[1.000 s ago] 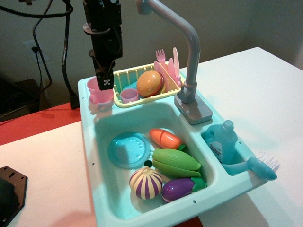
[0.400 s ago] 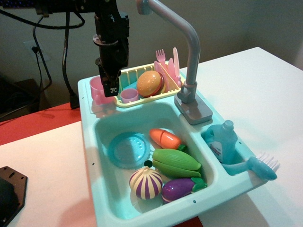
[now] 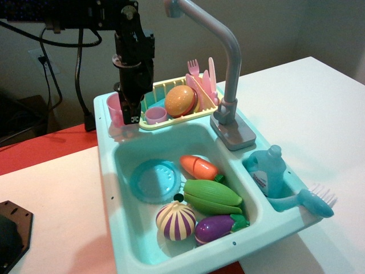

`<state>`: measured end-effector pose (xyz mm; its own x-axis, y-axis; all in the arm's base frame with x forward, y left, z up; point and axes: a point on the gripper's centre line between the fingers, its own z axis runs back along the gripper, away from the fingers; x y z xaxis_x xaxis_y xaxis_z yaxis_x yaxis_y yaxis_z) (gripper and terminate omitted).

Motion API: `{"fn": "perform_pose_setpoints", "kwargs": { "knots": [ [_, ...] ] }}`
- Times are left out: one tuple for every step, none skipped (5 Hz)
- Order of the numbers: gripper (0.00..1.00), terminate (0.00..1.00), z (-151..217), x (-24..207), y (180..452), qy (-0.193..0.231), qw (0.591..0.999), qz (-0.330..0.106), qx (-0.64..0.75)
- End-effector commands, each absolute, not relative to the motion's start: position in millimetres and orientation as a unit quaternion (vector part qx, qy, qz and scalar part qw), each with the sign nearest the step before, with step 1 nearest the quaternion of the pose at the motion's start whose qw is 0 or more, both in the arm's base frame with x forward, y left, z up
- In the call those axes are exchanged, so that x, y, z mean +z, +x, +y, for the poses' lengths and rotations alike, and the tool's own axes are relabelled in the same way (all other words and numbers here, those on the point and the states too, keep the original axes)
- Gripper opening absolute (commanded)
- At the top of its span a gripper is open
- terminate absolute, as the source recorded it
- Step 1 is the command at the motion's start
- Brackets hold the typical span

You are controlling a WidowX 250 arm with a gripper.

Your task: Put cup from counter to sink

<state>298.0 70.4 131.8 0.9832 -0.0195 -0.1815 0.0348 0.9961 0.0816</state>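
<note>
The deep light-teal plastic sink (image 3: 126, 149) holds a toy plate and vegetables but no cup yet; the black robot gripper (image 3: 133, 116), lower than a second ago, has dropped onto the small light-pink plastic cup (image 3: 114, 109) on the counter ledge (image 3: 101, 105) at far left; whether its jaws have clamped cannot be told; the grasp looks imminent, the lift remains.
</note>
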Motion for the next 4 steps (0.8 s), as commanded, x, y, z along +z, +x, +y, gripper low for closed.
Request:
{"fn": "perform_pose_setpoints", "kwargs": {
  "knots": [
    [0.0, 0.0, 71.5, 153.7, 294.4, 0.052, 0.997, 0.053, -0.007],
    [0.0, 0.0, 71.9, 157.9, 294.7, 0.052, 0.997, 0.048, -0.012],
    [0.0, 0.0, 66.7, 185.8, 307.0, 0.054, 0.998, 0.018, -0.024],
    [0.0, 0.0, 45.6, 202.1, 324.0, 0.042, 0.998, -0.009, -0.045]
  ]
}}
